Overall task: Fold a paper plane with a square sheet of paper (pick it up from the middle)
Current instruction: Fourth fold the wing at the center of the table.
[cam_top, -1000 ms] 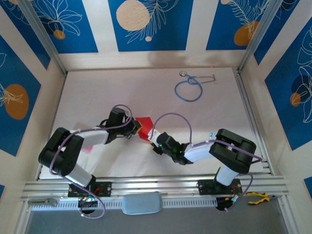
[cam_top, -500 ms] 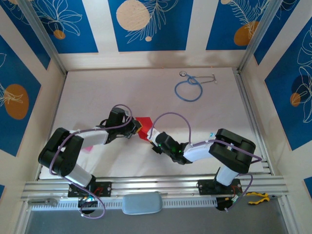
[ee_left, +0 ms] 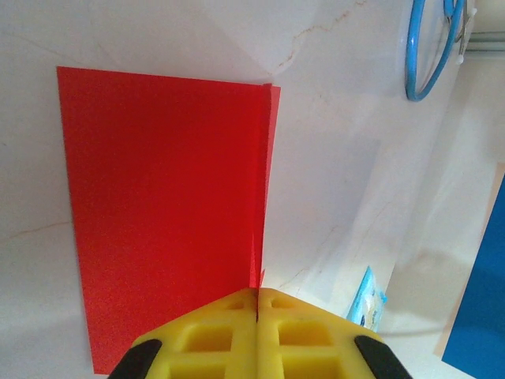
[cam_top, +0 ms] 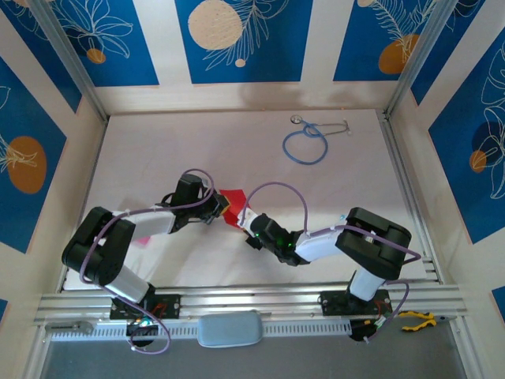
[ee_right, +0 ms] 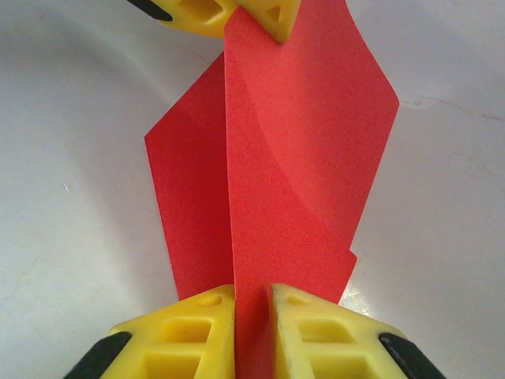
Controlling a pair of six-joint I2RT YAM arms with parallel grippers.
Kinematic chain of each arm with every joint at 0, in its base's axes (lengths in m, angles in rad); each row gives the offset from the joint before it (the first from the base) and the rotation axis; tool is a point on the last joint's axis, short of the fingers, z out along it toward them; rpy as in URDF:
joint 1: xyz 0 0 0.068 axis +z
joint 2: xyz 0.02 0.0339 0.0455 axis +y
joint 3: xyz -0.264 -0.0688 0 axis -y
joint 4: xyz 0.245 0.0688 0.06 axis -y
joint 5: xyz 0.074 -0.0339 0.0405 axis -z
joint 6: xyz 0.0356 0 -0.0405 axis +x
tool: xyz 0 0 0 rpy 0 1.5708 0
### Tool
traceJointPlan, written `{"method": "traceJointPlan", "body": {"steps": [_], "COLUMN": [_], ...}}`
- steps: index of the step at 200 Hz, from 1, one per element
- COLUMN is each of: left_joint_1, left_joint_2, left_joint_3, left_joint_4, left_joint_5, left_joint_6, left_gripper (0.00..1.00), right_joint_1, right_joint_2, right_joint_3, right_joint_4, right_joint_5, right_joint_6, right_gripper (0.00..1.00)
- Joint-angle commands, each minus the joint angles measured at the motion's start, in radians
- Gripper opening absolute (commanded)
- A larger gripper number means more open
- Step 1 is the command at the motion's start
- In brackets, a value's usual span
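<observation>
Left fingers [ee_left: 213,332] clamp the folded red sheet [ee_left: 158,205]; right fingers [ee_right: 197,332] straddle it, grip uncertain.

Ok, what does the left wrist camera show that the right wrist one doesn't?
Left wrist: the stethoscope loop at upper right, and the paper as a flat panel with a raised folded edge, the left gripper shut on that edge. Right wrist: the paper standing as a ridge, the left gripper pinching its far end, the right gripper slightly open around its near end. Both: red paper, yellow fingers, white table.
</observation>
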Motion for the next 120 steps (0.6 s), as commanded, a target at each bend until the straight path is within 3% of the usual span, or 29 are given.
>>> {"method": "traceJointPlan", "body": {"steps": [1, 58, 93, 120], "left_joint_1": [0.009, 0.010, 0.009, 0.009], "left_joint_2": [-0.014, -0.015, -0.025, -0.052], "left_joint_3": [0.002, 0.003, 0.006, 0.002], "left_joint_4": [0.015, 0.013, -0.007, -0.047], "left_joint_5": [0.015, 0.014, 0.007, -0.018], "left_joint_6": [-0.011, -0.009, 0.003, 0.016], "left_gripper": [0.01, 0.02, 0.23, 0.33], "right_joint_1": [0.005, -0.001, -0.009, -0.013], "right_joint_2": [0.012, 0.006, 0.000, 0.015], "right_joint_3": [0.022, 0.015, 0.011, 0.024], "right_joint_4": [0.012, 0.022, 0.008, -0.022], "right_joint_5": [0.013, -0.005, -0.049, -0.083], "right_joint_6": [0.002, 0.023, 0.072, 0.135], "right_gripper": [0.16, 0.08, 0.05, 0.05]}}
